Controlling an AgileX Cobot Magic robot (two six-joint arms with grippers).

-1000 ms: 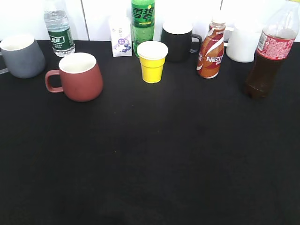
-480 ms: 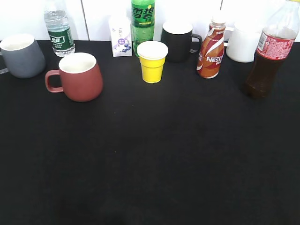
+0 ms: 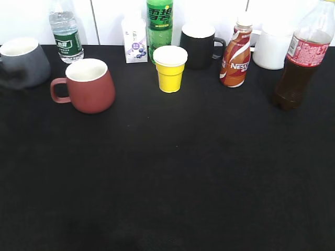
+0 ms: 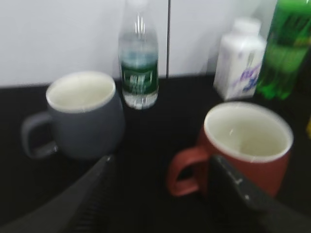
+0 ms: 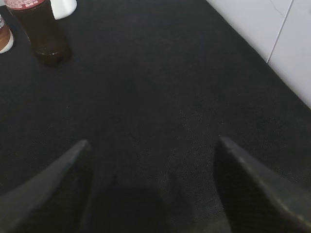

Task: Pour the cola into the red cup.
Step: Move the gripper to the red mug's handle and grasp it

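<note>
The cola bottle (image 3: 299, 63), clear with dark liquid and a red label, stands at the far right; its base shows in the right wrist view (image 5: 41, 29). The red cup (image 3: 90, 86) stands upright and empty at the left, handle pointing left. In the left wrist view the red cup (image 4: 248, 143) lies just ahead to the right. My left gripper (image 4: 160, 162) is open and empty, its right finger near the cup's handle. It shows as a dark blur (image 3: 10, 78) at the exterior view's left edge. My right gripper (image 5: 153, 141) is open and empty over bare cloth, well short of the cola.
A grey mug (image 3: 23, 61), water bottle (image 3: 66, 36), white carton (image 3: 135, 42), green soda bottle (image 3: 159, 26), yellow cup (image 3: 170, 68), black mug (image 3: 198, 46), Nescafe bottle (image 3: 235, 52) and white jug (image 3: 271, 49) line the back of the black table (image 3: 172, 172). A white wall stands behind.
A dark blur, my left gripper, has come in at the exterior view's left edge in front of the grey mug. The objects have not moved.
</note>
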